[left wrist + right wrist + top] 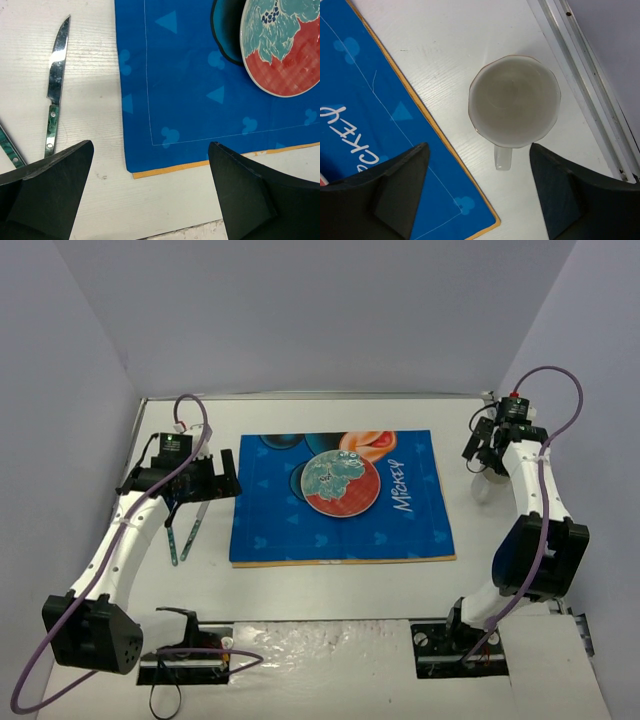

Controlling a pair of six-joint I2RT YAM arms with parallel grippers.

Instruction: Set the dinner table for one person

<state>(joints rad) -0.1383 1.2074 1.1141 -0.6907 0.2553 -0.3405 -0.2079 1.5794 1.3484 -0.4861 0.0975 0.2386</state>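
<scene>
The dinner table [330,585] is a white top carrying a blue Mickey placemat [340,530] with a round red and teal plate [340,485] on it. A knife [55,90] and a second green-handled utensil [10,152] lie left of the placemat. My left gripper [150,146] hangs open over the placemat's near left corner, holding nothing. A white cup [515,102] stands right of the placemat, its handle [503,157] pointing toward my right gripper [479,146]. That gripper hovers open above the cup, its fingers clear of it.
The table's metal edge rail [585,65] runs close beside the cup on its outer side. The placemat's orange-trimmed corner [490,227] lies just inward of the cup. Grey walls enclose the table on three sides.
</scene>
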